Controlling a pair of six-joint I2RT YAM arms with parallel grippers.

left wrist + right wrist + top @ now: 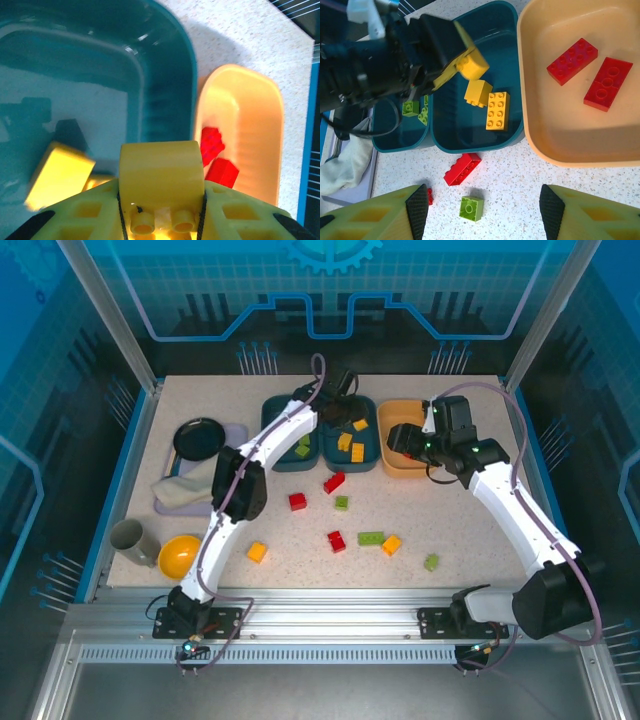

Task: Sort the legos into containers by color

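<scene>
My left gripper [162,200] is shut on a yellow lego [161,170] and holds it above the middle teal container [165,90]; the right wrist view shows that same lego [472,64] over the tray. Two yellow legos [498,111] lie in that tray. The left teal container [270,440] holds green legos [411,107]. Two red legos [572,61] lie in the orange container [535,135]. My right gripper [485,210] hangs open over the orange container.
Loose legos lie across the table's middle: three red [336,540], three green [431,562], two orange [257,552]. At the left are a black dish [198,438], a white cloth [185,490], a grey cup [130,537] and a yellow-orange bowl [180,555].
</scene>
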